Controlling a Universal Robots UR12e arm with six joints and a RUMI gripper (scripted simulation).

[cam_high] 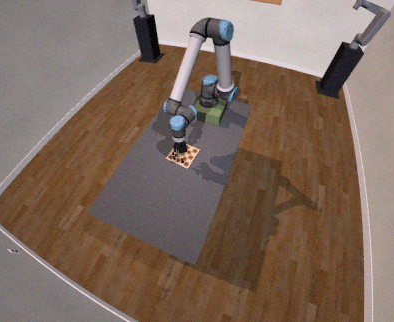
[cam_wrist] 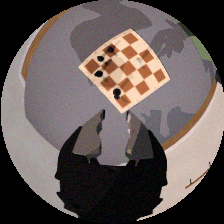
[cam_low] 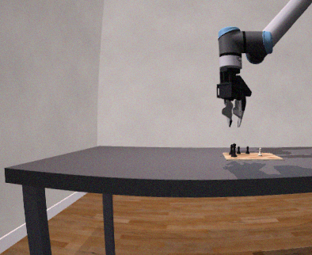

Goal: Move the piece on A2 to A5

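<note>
High above the small wooden chessboard (cam_low: 264, 157), the dark two-jaw gripper (cam_low: 234, 119) hangs narrowed on nothing; the tiny black piece (cam_low: 233, 150) looks light, rigid, tippy, best pinched mid-stem

The desk (cam_low: 145, 168) has a dark, smooth top with a faint sheen that picks up soft shadows. On it the board (cam_low: 268, 157) looks like matt pale and brown wood. Beneath the desk, the floor (cam_low: 176, 230) is glossy brown planking. The arm's long tube (cam_high: 187, 67) looks like satin metal, with blue plastic-looking joint caps (cam_high: 226, 30). The tool (cam_low: 234, 119) looks matt black.
</note>
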